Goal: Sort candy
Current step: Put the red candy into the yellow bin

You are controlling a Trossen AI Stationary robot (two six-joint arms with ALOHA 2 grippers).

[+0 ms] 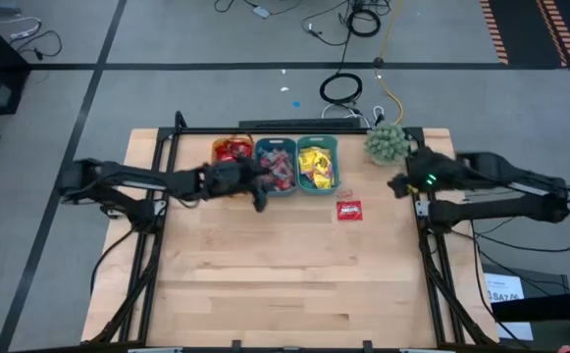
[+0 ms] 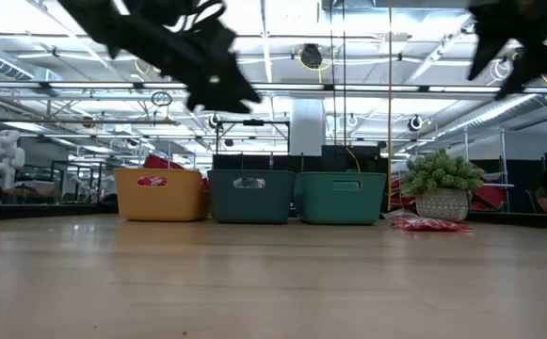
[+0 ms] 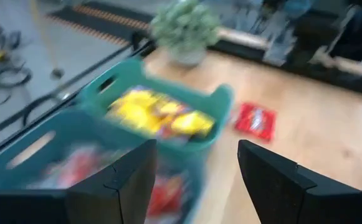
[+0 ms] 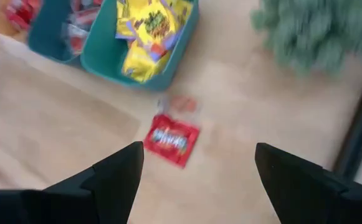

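A shiny red candy packet (image 1: 349, 210) (image 4: 171, 140) lies flat on the bare wood, just in front of the bins and to their right. Yellow packets (image 1: 316, 167) (image 3: 159, 115) fill the green-teal bin (image 1: 334, 147). Red and mixed pieces (image 1: 278, 165) lie in the blue-teal bin (image 1: 265, 147), and red packets (image 1: 231, 150) in the orange bin (image 2: 160, 198). My left gripper (image 1: 262, 198) (image 3: 196, 162) hovers open at the blue-teal bin's near side, holding nothing. My right gripper (image 1: 397, 183) (image 4: 199, 162) hangs open and high, right of the red packet, near the plant.
A green spiky plant in a pot (image 1: 387, 143) (image 2: 441, 188) stands at the far right, close to my right arm. Black frame rails (image 1: 157, 196) run along the table's left, right and far sides. Bare wood (image 1: 285, 284) stretches from the bins to the near edge.
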